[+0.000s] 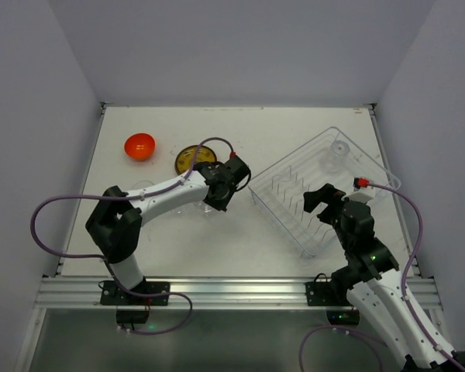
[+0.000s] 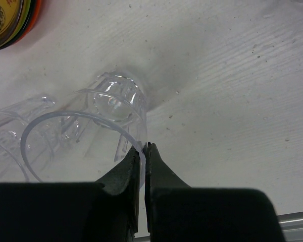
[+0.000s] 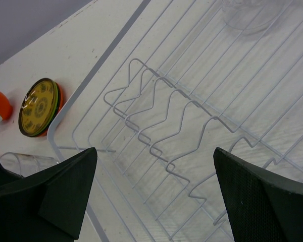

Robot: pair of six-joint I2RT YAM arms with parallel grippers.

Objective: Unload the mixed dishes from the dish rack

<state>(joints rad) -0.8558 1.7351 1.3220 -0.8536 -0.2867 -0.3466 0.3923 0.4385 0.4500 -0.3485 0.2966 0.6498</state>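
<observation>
One clear cup [image 2: 111, 108], rim pinched by L gripper [image 2: 143, 151]; R gripper [image 3: 154, 166] agape; plates [image 2: 5, 22] half-cropped.

- White shells and black joints on left arm [image 1: 159, 188] and right arm [image 1: 387, 298].
- Looping purple cables [image 1: 40, 225] with red connector tips [image 1: 362, 183].
- Matte black wedge fingers [image 3: 50, 191] on left hand [image 2: 143, 151] and right hand [image 3: 154, 169].

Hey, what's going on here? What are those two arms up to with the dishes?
Two robot arms are emptying a dish rack. The left gripper is pinching the rim of a clear cup down at the table, beside a second cup. A stack of plates and an orange bowl already sit outside the rack. The right gripper hovers open over the rack, where one last cup is left.
</observation>
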